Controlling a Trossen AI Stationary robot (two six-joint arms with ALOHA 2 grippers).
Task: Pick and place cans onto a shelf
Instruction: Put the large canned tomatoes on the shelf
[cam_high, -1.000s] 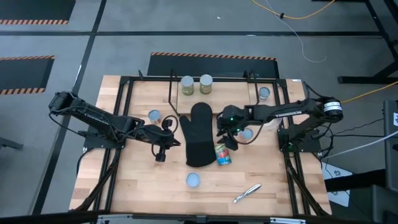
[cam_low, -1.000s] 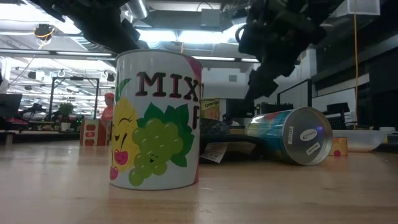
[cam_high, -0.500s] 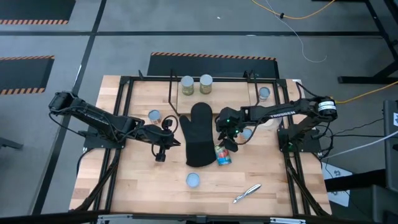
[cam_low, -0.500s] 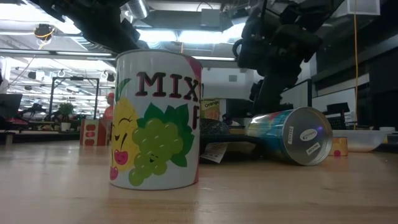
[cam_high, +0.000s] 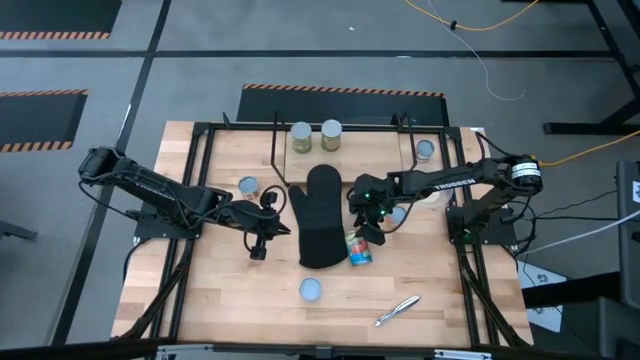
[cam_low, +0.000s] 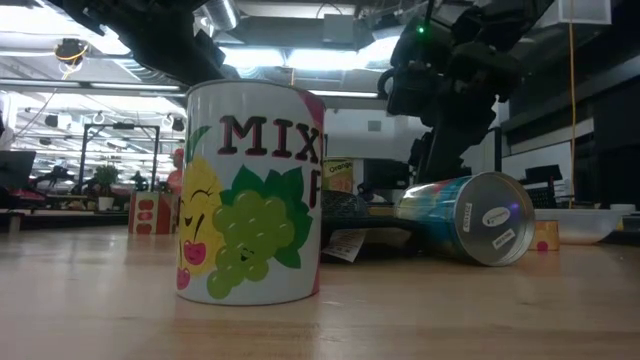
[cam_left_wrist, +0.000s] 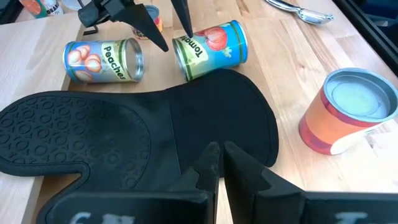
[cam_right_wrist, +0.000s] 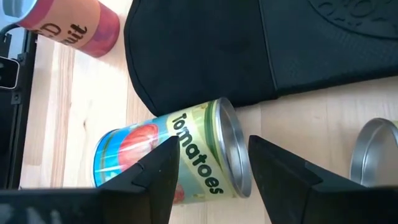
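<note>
On my wooden tabletop (cam_high: 220, 300) lie a black oven mitt (cam_high: 320, 215), a toppled tomato can (cam_high: 359, 249), upright cans (cam_high: 311, 290) and a silvery utensil (cam_high: 397, 311).

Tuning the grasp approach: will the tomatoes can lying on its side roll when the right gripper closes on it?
Probably. The tomatoes can lies on its side on bare wood, free to roll. Its rim touches the oven mitt, which may block that direction. The part-open right gripper hangs over one end of it.

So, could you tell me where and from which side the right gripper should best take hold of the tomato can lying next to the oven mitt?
The tomato can lies on its side by the black oven mitt. Probably best to grip its round body mid-length, coming straight down from above, one finger on each curved side. The part-open right gripper hangs over one end, its fingers spread along the can's length instead. The ends are flat and rimmed, and the can could roll if pushed sideways.
</note>
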